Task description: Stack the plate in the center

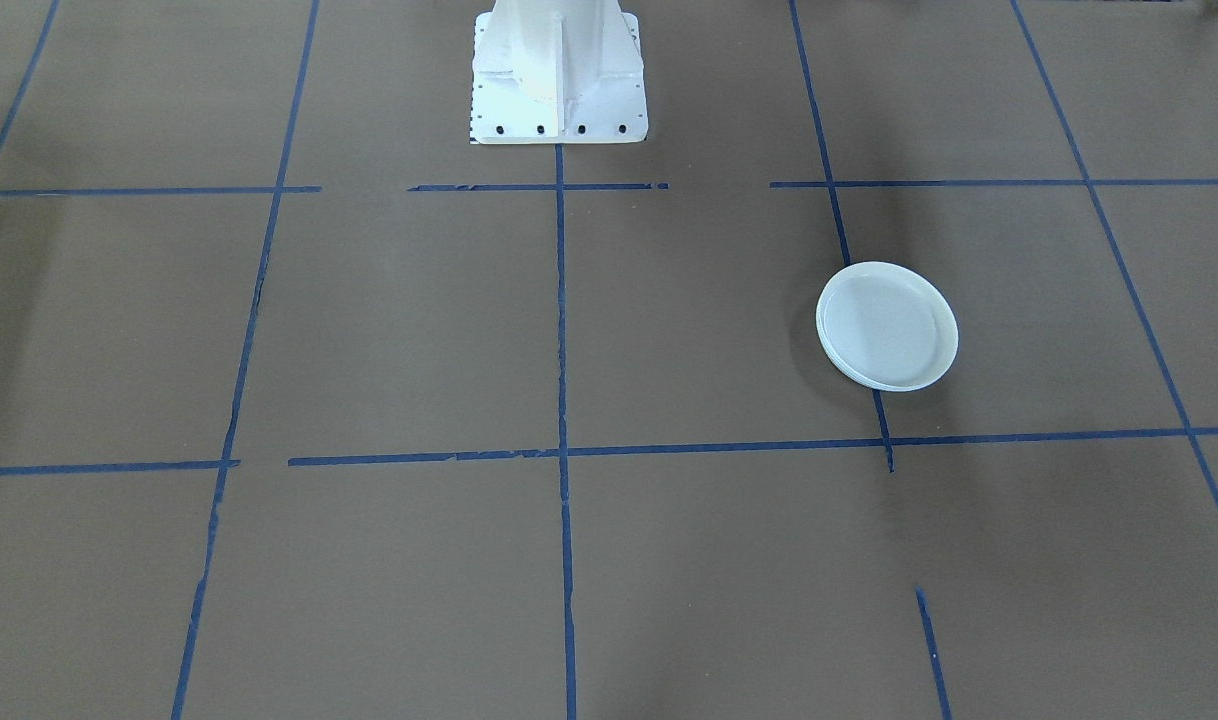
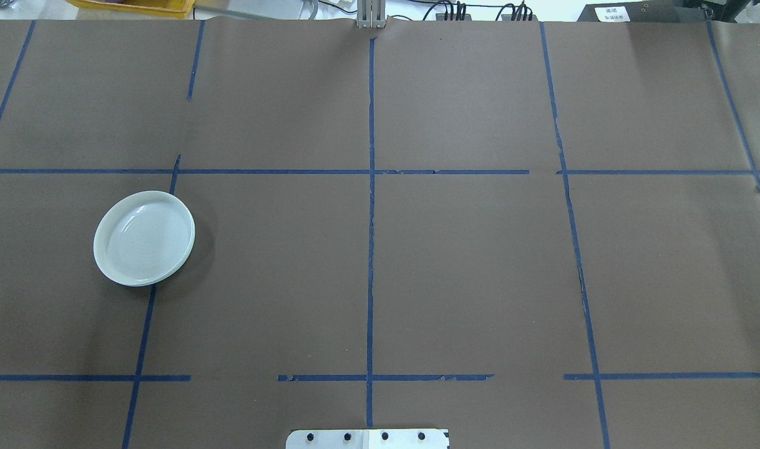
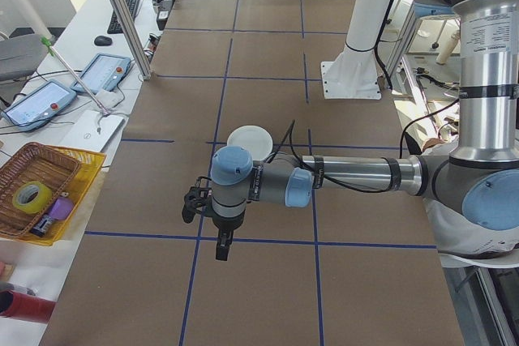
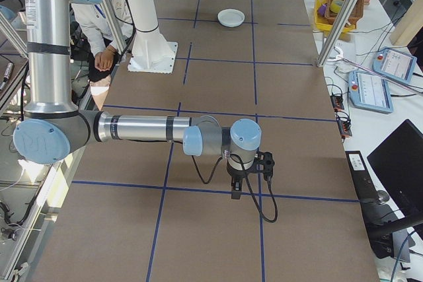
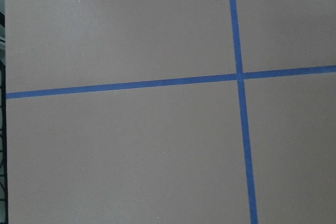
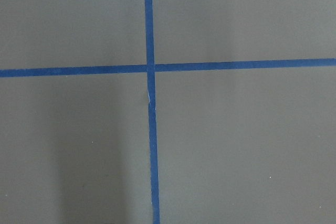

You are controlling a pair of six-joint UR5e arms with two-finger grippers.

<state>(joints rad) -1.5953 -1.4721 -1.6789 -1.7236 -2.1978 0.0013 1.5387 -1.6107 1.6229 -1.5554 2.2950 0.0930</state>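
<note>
Some round, shallow, pale dishware [image 2: 144, 239] lies on the brown table on the robot's left side, across a blue tape line. I cannot tell from its edge whether it is one plate or several, nor, if several, which plate is the center one. My left gripper [image 3: 221, 247] hangs over a tape crossing, nearer the table's end than the dishware [image 3: 249, 139], and I cannot tell whether it is open or shut. My right gripper [image 4: 235, 191] hangs over a tape line far from the dishware [image 4: 230, 17], and its state cannot be told either. Both wrist views show only paper and tape, but for the table's edge and a dark cable in the left one.
The white robot pedestal [image 1: 557, 70] stands at the table's middle edge. Beyond the long side opposite the robot are a yellow tray with a wicker basket [image 3: 36, 188], tablets [image 3: 101, 72] and an aluminium post [image 3: 122, 14]. A person [image 4: 99, 51] sits behind the robot.
</note>
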